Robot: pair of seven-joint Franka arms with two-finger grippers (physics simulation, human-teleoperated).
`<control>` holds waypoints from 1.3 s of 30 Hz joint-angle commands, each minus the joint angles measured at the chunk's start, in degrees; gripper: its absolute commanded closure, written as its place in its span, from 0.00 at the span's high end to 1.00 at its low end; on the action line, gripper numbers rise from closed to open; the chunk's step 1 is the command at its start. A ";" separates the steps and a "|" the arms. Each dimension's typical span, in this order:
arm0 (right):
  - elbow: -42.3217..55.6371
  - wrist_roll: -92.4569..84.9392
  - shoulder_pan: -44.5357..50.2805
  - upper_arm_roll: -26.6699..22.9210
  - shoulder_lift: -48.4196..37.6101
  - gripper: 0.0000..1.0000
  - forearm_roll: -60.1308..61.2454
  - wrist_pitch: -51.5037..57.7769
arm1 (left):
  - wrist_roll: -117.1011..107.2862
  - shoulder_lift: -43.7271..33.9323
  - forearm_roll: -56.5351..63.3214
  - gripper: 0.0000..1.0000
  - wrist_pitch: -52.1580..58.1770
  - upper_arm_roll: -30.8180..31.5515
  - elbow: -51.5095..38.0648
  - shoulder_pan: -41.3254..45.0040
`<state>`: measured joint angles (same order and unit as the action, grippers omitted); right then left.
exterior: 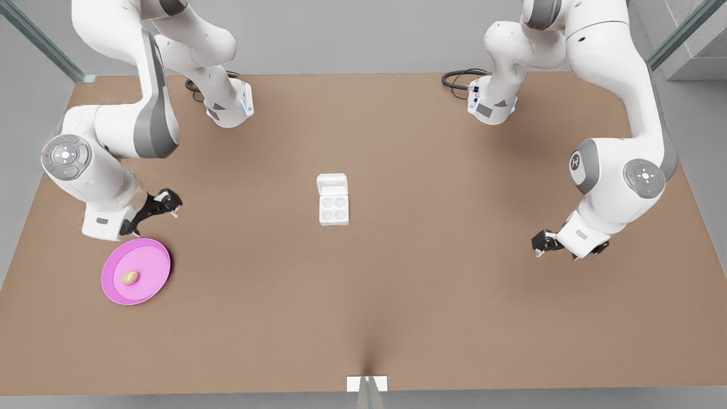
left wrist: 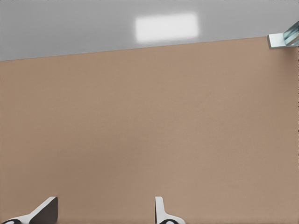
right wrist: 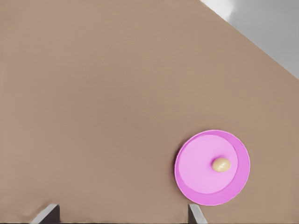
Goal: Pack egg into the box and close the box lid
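The tan egg [exterior: 130, 277] [right wrist: 221, 164] lies on a round pink plate [exterior: 152, 258] [right wrist: 198, 184] at the front view's left. My right gripper [exterior: 170, 205] [right wrist: 121, 215] hovers just behind the plate, fingers open, holding nothing. In the middle of the table stands the white box [exterior: 333, 209] with its four cups bare. The box lid [exterior: 332, 184] lies folded open on the far side of the cups. At the front view's right my left gripper [exterior: 538, 245] [left wrist: 103, 213] waits open above bare table, far from the box.
Both arm bases [exterior: 230, 108] [exterior: 493, 105] stand at the table's back edge with black cables beside them. A small white bracket [exterior: 367, 383] marks the middle of the front edge. A metal corner post [left wrist: 282, 39] stands at a table corner.
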<state>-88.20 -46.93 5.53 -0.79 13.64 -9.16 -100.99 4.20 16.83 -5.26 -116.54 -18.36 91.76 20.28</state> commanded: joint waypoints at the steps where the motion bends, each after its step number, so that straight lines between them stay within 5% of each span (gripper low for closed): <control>1: -0.04 -22.02 -0.61 0.00 1.56 1.00 -1.13 -3.76 | 0.02 0.05 0.07 1.00 0.00 -0.01 0.00 -0.24; 4: 0.22 -57.91 -8.34 0.00 10.79 1.00 4.32 -22.05 | -0.07 0.31 0.07 1.00 0.61 0.08 0.00 0.20; 10: 0.66 -83.85 -14.67 0.00 15.28 1.00 8.53 -25.75 | 0.19 4.08 -0.89 1.00 11.95 0.08 0.26 -0.41; 17: -12.52 -87.36 -15.73 -1.59 15.28 1.00 8.72 -32.78 | 0.19 4.00 -0.89 1.00 11.69 0.17 0.09 -1.29; 39: -3.38 -88.24 -20.91 -7.30 28.02 1.00 19.44 -34.71 | 0.10 4.35 -4.32 1.00 11.51 0.17 0.09 -1.56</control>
<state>-91.58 -135.18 -15.04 -8.09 42.02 10.36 -135.70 4.31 21.19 -9.36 -105.03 -18.19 91.85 18.80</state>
